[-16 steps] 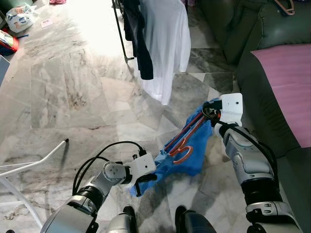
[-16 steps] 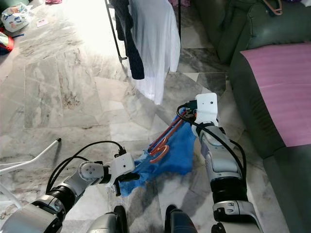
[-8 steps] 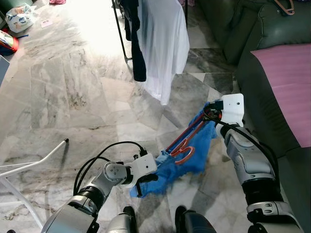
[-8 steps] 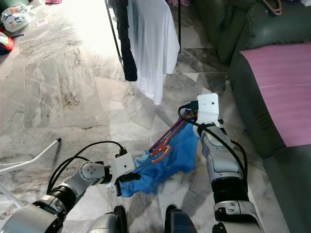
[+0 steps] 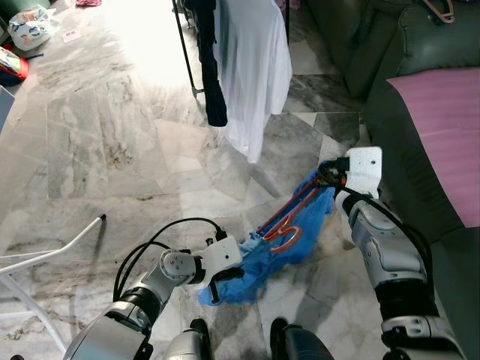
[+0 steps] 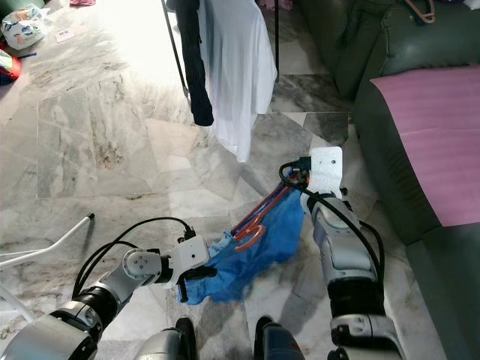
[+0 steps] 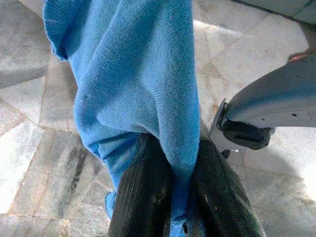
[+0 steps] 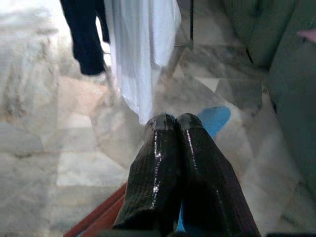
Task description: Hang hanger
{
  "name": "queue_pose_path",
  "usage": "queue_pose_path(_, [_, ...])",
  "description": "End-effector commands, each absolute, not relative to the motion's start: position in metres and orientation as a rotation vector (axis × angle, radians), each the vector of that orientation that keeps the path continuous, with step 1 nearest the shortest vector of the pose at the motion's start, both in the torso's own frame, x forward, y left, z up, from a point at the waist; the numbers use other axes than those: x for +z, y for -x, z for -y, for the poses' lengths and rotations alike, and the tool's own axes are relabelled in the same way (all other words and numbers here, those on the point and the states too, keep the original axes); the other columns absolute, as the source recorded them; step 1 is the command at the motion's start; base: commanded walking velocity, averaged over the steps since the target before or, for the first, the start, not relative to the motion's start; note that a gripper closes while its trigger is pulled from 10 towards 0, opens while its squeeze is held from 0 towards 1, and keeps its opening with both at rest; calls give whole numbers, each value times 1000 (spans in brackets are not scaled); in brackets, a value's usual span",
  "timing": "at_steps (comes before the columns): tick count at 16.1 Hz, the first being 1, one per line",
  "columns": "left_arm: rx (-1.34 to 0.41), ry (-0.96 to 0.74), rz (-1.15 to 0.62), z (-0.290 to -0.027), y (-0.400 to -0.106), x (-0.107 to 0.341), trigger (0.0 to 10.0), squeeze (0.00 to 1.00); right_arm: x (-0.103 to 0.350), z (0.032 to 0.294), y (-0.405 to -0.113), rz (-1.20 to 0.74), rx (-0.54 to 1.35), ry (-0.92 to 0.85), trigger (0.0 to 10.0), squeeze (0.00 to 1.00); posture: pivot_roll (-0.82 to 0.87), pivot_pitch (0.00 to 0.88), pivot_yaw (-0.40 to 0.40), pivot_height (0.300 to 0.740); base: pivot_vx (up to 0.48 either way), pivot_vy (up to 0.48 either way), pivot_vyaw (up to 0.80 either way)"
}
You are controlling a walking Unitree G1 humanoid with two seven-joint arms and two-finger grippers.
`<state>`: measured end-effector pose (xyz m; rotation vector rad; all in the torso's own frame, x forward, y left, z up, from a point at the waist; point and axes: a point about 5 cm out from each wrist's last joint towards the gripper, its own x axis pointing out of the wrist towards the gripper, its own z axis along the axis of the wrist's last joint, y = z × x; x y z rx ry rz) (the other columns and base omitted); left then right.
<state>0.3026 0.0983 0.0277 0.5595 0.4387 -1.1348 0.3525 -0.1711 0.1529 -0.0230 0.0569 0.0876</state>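
We see one blue garment (image 5: 281, 244) stretched between both arms above the marble floor (image 5: 112, 142). One red hanger (image 5: 289, 217) runs diagonally across it, hook low. Our right gripper (image 8: 178, 123) pinches its upper end, fingers together; our left gripper (image 7: 178, 163) clamps the garment's lower edge.

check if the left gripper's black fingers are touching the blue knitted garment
Touching. In the left wrist view, the left gripper has its two black fingers pinched on a fold of the blue knitted garment, with the fabric wedged between them.
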Motion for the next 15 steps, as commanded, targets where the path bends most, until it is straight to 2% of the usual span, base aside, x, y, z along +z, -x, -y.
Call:
queue_pose_path(1, [-1121, -555, -434, -100, -303, 28, 10000, 0, 158, 162, -347, -18, 139, 7, 0, 0, -66, 273, 69, 740, 0, 0, 0])
queue_pose_path(9, [-1128, -562, -435, -98, -303, 28, 10000, 0, 158, 137, -316, -12, 413, -9, 0, 0, -79, 270, 71, 740, 0, 0, 0])
queue_pose_path(15, [-1126, -564, -430, -98, -304, 29, 10000, 0, 161, 112, -293, -44, 678, -110, 0, 0, -75, 265, 70, 740, 0, 0, 0])
